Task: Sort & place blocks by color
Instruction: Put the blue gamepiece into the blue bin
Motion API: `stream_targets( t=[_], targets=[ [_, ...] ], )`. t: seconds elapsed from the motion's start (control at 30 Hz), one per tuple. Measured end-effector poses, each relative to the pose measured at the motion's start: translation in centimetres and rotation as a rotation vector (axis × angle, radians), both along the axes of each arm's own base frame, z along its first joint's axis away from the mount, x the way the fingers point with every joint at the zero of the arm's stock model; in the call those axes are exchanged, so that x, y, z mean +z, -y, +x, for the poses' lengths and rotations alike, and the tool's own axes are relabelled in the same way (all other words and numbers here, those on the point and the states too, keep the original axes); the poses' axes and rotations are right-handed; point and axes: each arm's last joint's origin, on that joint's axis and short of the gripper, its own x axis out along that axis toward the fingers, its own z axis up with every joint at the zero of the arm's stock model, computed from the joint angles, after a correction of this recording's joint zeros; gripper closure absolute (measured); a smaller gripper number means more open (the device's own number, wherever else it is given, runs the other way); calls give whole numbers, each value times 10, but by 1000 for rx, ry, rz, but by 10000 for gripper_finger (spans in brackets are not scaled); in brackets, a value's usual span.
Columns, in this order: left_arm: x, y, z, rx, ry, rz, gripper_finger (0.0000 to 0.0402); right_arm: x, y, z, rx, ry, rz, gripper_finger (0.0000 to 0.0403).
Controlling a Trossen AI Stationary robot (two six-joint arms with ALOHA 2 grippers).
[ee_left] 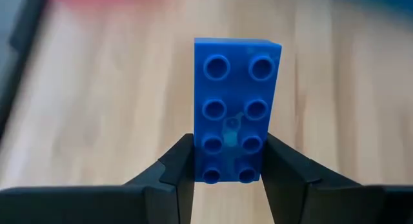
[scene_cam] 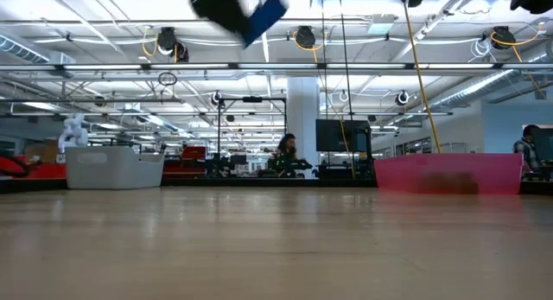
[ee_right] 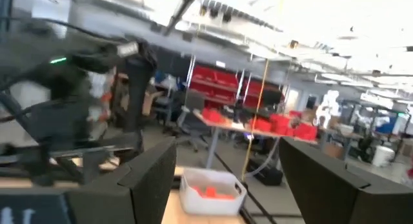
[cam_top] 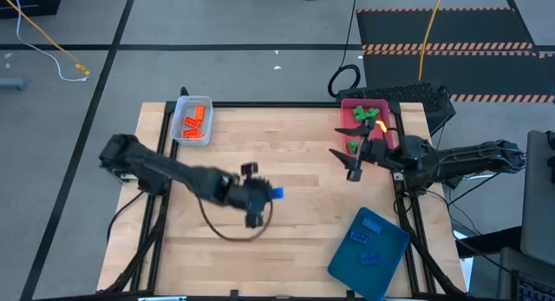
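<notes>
My left gripper [cam_top: 267,195] hangs over the middle of the table, shut on a blue studded block [ee_left: 235,108], which also shows as a blue block [cam_top: 277,193] in the high view and a blue block [scene_cam: 263,18] raised high in the low view. My right gripper [cam_top: 347,164] is open near the pink tray [cam_top: 388,110], which holds green blocks [cam_top: 364,115]. Orange blocks [cam_top: 195,124] lie in the pale tray [cam_top: 179,127]. Blue blocks [cam_top: 367,238] lie in the dark-teal tray [cam_top: 347,266]. My left gripper pinches the blue block between its two fingers [ee_left: 177,169], one on each long side, at the block's end [ee_left: 229,166] nearest the wrist. The studded face looks toward the wrist camera. The block sticks out past the fingertips and is lifted clear of the table.
The three trays sit at the table's far left, far right and near right. A loose dark cable [cam_top: 230,230] loops under the left arm. Bare wood [cam_top: 303,153] lies between the two arms. A person [scene_cam: 283,153] sits in the room beyond the table.
</notes>
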Motion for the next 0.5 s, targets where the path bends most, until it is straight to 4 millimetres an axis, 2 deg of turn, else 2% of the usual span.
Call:
stream_targets(
  t=[0.1,0.2,0.37,0.5],
  targets=[
    [27,-20,7,-1,191,-3,267,3,-5,-2,31,28,0,132],
    [43,-37,15,11,331,16,267,1,-10,2,103,21,-19,131],
    [49,-58,30,-48,438,-24,267,-5,-13,16,145,18,-53,131],
    [45,-66,34,-58,431,-33,267,-11,-14,23,139,-4,-63,120]
  ],
)
